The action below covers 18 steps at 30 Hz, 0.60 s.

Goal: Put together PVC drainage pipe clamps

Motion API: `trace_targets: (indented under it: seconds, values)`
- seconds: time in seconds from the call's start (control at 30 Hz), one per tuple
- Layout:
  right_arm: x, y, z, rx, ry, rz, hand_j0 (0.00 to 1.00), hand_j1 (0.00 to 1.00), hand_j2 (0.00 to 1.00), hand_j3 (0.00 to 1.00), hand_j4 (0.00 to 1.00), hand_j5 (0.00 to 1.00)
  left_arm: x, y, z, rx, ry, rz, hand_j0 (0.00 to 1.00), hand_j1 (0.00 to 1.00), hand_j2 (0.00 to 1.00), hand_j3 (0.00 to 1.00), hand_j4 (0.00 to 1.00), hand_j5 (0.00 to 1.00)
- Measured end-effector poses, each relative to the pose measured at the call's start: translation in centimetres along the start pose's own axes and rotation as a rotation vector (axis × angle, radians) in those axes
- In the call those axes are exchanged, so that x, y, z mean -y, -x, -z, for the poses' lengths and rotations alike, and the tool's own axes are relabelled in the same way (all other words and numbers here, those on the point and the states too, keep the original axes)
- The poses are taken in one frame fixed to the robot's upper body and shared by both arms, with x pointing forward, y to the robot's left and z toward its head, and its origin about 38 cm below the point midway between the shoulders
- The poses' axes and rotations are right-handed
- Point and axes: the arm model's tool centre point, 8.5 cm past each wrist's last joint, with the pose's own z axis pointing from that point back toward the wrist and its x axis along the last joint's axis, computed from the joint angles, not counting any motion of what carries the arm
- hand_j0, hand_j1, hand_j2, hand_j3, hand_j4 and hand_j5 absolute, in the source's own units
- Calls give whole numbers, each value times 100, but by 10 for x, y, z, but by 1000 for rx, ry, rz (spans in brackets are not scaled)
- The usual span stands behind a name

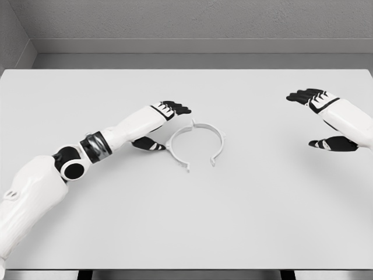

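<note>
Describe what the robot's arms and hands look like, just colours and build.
Both arms have smooth white shells. The left arm shows a black round joint at the elbow and a dark ribbed band on the forearm. Each hand, left hand and right hand, has a white back edged with a black line and black fingers with pale segments. No cables or lettering are visible.

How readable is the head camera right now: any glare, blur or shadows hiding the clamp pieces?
Head view: sharp, even, diffuse light, no glare or blur; the white clamp halves show low contrast against the white table, with only faint soft shadows; the left hand sits beside them without covering them, the right hand far off.
</note>
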Motion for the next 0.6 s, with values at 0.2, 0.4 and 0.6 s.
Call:
trace_targets:
  seconds: [0.2, 0.4, 0.6]
  values:
    - [0, 0, 0, -1, -1, 0, 100, 100, 100, 100, 100, 100, 3, -5, 6, 13, -7, -12, 100, 100, 100, 100, 100, 100]
    - [0, 0, 0, -1, -1, 0, 100, 100, 100, 100, 100, 100, 11, -12, 10, 27, -10, -31, 100, 100, 100, 100, 100, 100]
    - [0, 1, 0, -2, -1, -1, 100, 100, 100, 100, 100, 100, 11, -16, 12, 38, -13, -32, 100, 100, 100, 100, 100, 100]
